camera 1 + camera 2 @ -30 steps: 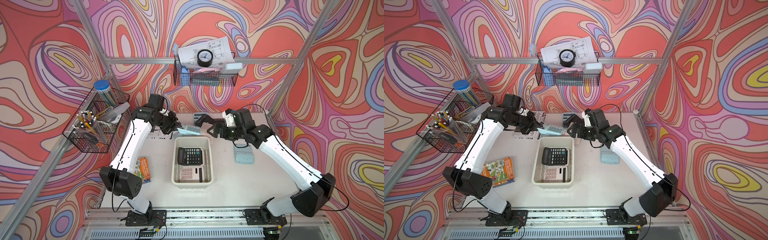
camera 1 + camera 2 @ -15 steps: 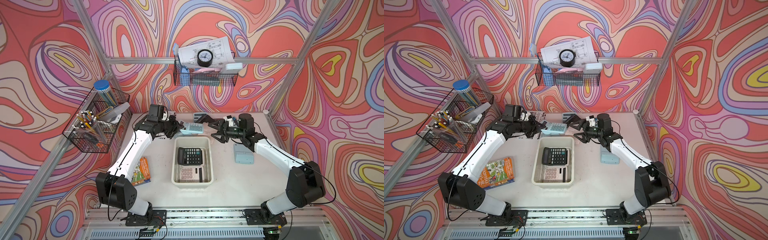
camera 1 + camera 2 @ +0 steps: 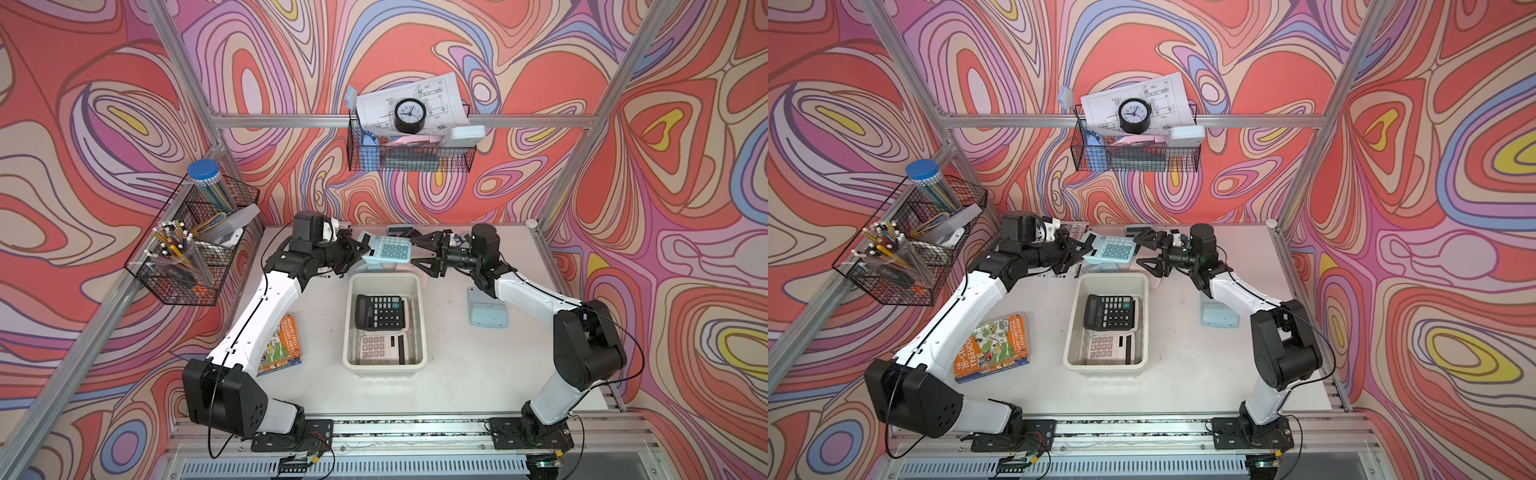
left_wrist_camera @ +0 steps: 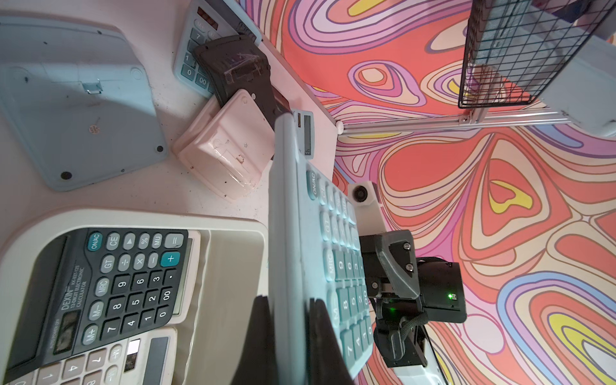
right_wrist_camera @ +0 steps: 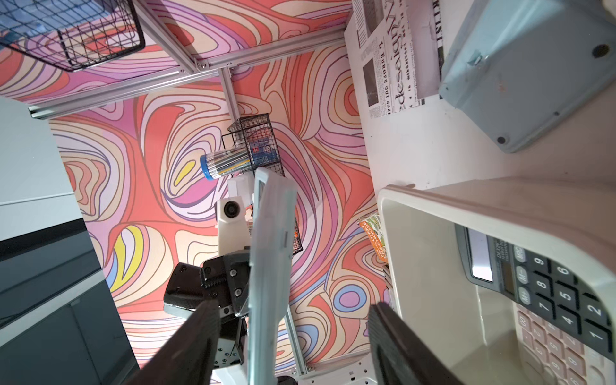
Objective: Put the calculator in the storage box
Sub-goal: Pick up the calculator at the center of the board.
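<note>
At the left of the bench (image 3: 457, 374), the book (image 3: 992, 340) reads "78-Storey Treehouse". Further back, a newspaper (image 5: 396, 56) carries the words "L EUROPE QUI".

Your left hand (image 3: 360, 249) is clamped on one end of the pale blue calculator (image 3: 388, 249). Over the last second it has held the calculator lifted and keys-up. It now hangs off the bench by the far rim of the box (image 3: 420, 316), not yet inside.

In the box, the black calculator (image 4: 110, 283) is marked "DEXIN 12-digit electronic calculator" and lies over a pale one (image 3: 380, 347).

Your right hand (image 3: 415, 252) has swung down and in. Its jaws are narrowing from wide and now straddle the calculator's free end. The right wrist view shows they are not gripping it yet.

That looks like a handover beginning, so the drop into the box is still ahead of you.
</note>
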Available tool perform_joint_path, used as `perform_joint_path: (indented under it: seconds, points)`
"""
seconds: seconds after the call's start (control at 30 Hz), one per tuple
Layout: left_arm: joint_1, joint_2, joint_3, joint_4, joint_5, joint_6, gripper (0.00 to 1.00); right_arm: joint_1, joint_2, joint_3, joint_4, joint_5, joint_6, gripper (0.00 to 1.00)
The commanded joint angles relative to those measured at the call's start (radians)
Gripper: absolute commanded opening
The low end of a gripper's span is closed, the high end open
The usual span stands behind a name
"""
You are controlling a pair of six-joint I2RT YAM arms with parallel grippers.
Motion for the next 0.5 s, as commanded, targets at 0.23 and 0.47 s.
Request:
perform_joint_path:
  seconds: [0.23,0.47]
  points:
    - [-0.004,-0.033,-0.007,0.038,0.016,0.043,0.0,0.055,0.052,0.062,0.111,-0.042,0.083,0.4]
    - [-0.005,-0.035,-0.004,0.023,0.005,0.051,0.0,0.064,0.052,0.072,0.083,-0.051,0.063,0.11]
